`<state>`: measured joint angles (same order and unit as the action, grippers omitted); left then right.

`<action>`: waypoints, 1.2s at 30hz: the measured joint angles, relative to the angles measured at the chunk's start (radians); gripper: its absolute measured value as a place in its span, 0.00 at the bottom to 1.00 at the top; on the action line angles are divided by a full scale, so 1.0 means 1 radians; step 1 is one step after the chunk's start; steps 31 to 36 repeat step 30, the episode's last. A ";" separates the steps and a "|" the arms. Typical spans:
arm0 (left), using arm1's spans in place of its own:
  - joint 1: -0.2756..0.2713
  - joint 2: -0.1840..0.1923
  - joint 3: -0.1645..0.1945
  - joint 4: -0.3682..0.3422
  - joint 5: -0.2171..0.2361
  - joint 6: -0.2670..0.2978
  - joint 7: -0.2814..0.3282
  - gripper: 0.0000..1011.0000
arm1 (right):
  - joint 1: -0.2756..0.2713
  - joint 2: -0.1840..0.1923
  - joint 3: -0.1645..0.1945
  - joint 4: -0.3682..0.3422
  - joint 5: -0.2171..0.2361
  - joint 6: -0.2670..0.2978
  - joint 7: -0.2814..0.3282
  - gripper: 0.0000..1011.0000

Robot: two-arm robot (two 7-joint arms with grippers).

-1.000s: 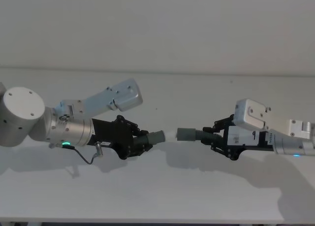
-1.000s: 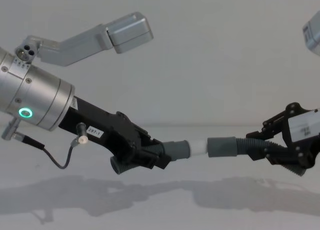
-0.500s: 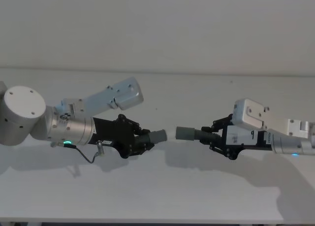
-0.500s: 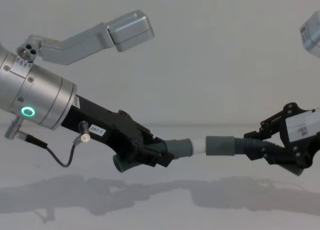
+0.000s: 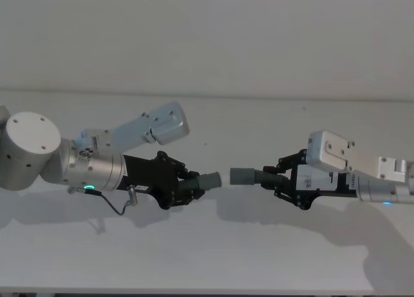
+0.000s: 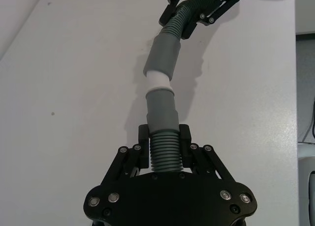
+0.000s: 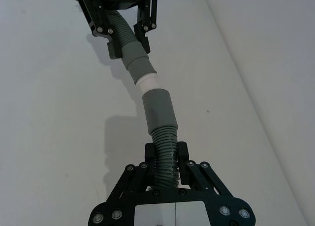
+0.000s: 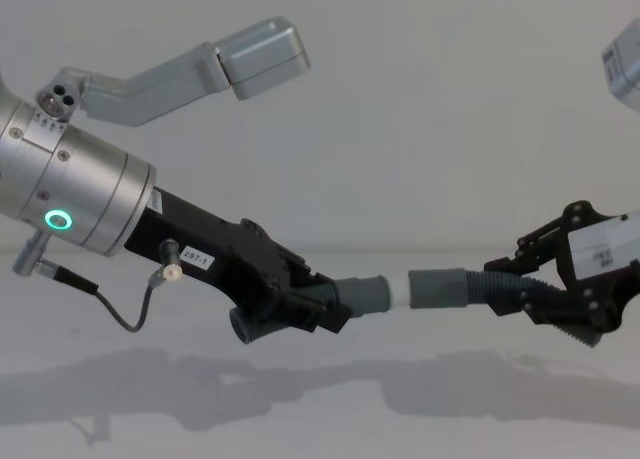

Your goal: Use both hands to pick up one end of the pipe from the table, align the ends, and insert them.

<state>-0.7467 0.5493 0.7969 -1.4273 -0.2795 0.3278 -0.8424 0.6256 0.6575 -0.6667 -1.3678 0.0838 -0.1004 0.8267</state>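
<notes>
A bare lab-like test bench; plain pale table (image 5: 213, 245); blank white wall (image 5: 207, 32) behind

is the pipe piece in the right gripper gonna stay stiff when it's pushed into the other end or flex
Likely to flex somewhat: the right gripper clamps the pipe piece on its ribbed, corrugated stretch, and that stretch curves in the left wrist view. The smooth collar looks rigid, so it should hold its shape. Held aloft without sagging, the piece seems light.
</notes>
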 joint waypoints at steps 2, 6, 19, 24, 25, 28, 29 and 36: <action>-0.002 0.001 0.002 0.001 -0.003 0.000 -0.003 0.34 | 0.000 0.000 -0.001 0.002 0.003 -0.008 0.000 0.26; -0.006 0.002 0.006 0.002 -0.007 0.000 -0.006 0.34 | 0.000 0.000 -0.001 0.003 0.007 -0.016 0.001 0.26; -0.010 0.003 0.011 0.003 -0.014 0.001 -0.012 0.34 | 0.000 0.002 -0.003 0.003 0.018 -0.028 0.005 0.26; -0.011 0.004 0.012 0.003 -0.015 0.002 -0.013 0.34 | -0.001 0.001 -0.004 0.003 0.019 -0.031 0.005 0.26; -0.011 0.004 0.012 0.003 -0.015 0.002 -0.013 0.34 | -0.001 0.001 -0.004 0.003 0.019 -0.031 0.005 0.26; -0.012 0.004 0.012 0.003 -0.016 0.002 -0.014 0.34 | -0.001 0.001 -0.004 0.003 0.020 -0.032 0.006 0.26; -0.012 0.004 0.012 0.003 -0.016 0.002 -0.014 0.34 | -0.001 0.001 -0.005 0.003 0.020 -0.032 0.006 0.26; -0.012 0.004 0.012 0.003 -0.016 0.002 -0.014 0.34 | -0.001 0.001 -0.005 0.004 0.021 -0.033 0.006 0.26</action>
